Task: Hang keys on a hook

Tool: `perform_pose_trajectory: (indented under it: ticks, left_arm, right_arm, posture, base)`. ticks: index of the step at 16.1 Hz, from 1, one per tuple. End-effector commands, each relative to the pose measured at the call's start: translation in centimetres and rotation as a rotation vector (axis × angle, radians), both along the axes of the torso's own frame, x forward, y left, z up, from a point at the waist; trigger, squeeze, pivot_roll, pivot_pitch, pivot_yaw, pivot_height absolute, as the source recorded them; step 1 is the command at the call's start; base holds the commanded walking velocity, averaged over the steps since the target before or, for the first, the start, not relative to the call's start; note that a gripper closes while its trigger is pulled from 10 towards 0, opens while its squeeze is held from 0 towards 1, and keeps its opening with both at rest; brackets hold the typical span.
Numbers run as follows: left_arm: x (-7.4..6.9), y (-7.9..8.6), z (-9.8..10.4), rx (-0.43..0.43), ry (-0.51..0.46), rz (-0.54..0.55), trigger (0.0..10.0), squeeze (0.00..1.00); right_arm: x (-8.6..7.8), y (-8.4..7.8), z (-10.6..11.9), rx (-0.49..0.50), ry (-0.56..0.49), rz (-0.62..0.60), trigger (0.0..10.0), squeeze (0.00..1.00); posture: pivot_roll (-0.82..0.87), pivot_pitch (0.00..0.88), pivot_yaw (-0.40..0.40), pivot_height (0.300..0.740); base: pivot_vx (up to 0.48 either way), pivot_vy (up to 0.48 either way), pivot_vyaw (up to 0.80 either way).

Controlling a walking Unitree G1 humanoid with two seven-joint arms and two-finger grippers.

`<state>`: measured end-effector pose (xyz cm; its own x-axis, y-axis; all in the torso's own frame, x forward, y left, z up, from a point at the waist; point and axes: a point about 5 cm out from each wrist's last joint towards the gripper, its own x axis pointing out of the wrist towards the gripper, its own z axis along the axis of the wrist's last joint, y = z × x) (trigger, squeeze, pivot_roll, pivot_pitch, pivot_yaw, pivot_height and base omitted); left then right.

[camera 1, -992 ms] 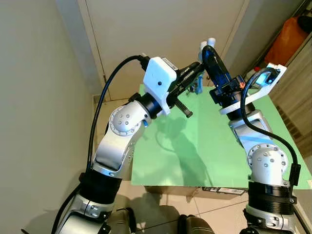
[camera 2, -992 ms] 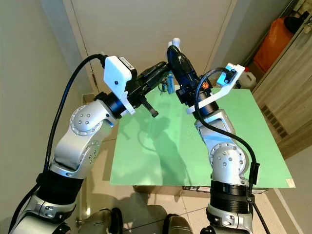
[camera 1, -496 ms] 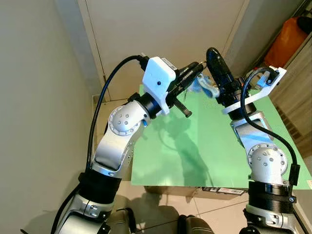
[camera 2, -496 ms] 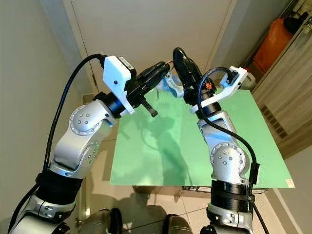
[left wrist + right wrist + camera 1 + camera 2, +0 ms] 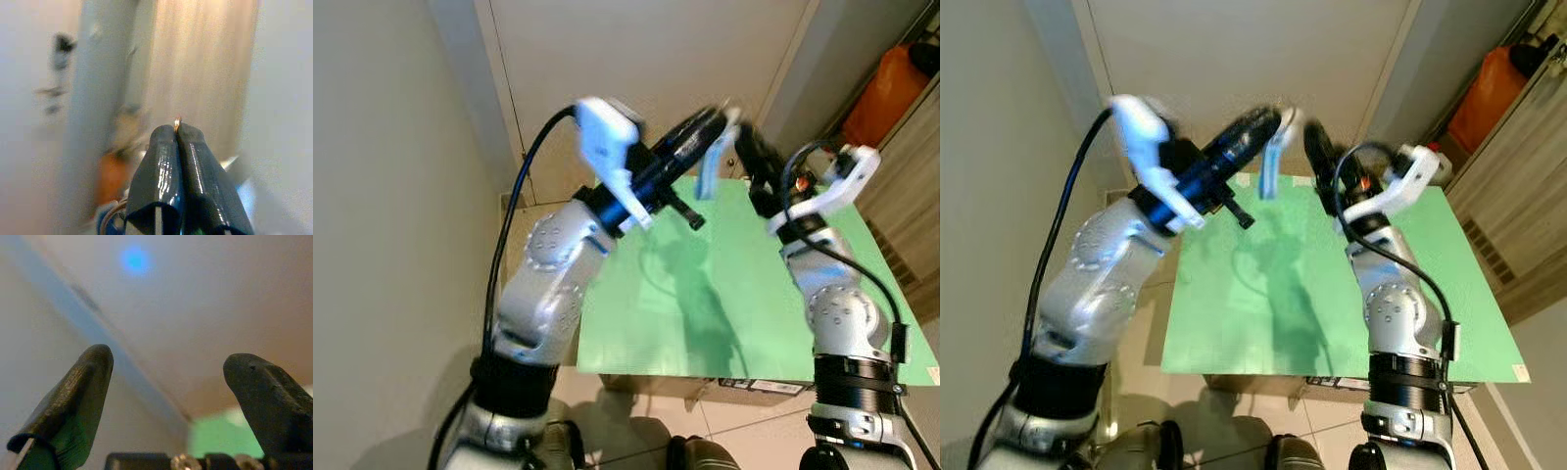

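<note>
Above the table (image 5: pixel 724 294), left pincer (image 5: pixel 717 122) dangles keys (image 5: pixel 708 171) vertically.

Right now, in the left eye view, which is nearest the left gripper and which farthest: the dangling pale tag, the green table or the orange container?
1. Pale tag: hangs blurred right at the left gripper.
2. Green table: below, in front of both arms.
3. Orange container: far off at the robot's right, by the wall.
</note>
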<state>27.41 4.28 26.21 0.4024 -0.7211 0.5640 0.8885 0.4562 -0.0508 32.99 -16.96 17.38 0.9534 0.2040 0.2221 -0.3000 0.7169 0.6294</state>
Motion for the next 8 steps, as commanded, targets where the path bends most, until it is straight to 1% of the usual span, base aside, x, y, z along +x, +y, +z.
perform_pose_trajectory:
  ticks: [1,2,5,6,8]
  left_arm:
    - [-0.9,0.2,0.8,-0.068,-0.007,-0.1,0.6,0.0]
    - [-2.1,0.6,0.9,-0.146,0.003,-0.247,10.0,0.0]
    - [-2.4,1.6,1.0,-0.278,0.043,-0.31,10.0,0.0]
    - [-2.3,2.0,1.0,-0.302,0.06,-0.313,10.0,0.0]
    - [-1.8,2.5,0.5,-0.318,0.103,-0.284,10.0,0.0]
  right_arm:
    - [0.0,-1.1,-0.8,-0.02,0.041,-0.068,10.0,0.0]
    - [0.0,-1.6,-1.8,-0.031,0.089,-0.091,10.0,0.0]
    - [-0.1,-1.6,-2.2,-0.059,0.09,-0.081,10.0,0.0]
    - [0.0,-1.5,-2.4,-0.073,0.102,-0.087,10.0,0.0]
    - [-0.1,-0.9,-3.0,-0.108,0.113,-0.088,10.0,0.0]
  posture:
    - [-0.08,0.056,-0.048,0.74]
    - [-0.08,0.055,-0.051,0.74]
    - [-0.07,0.05,-0.049,0.74]
    - [-0.07,0.048,-0.049,0.74]
    - [-0.07,0.05,-0.047,0.74]
  base:
    - [0.0,0.0,0.0]
    - [0.0,0.0,0.0]
    - [0.0,0.0,-0.8]
    - [0.0,0.0,-0.8]
    - [0.0,0.0,-0.8]
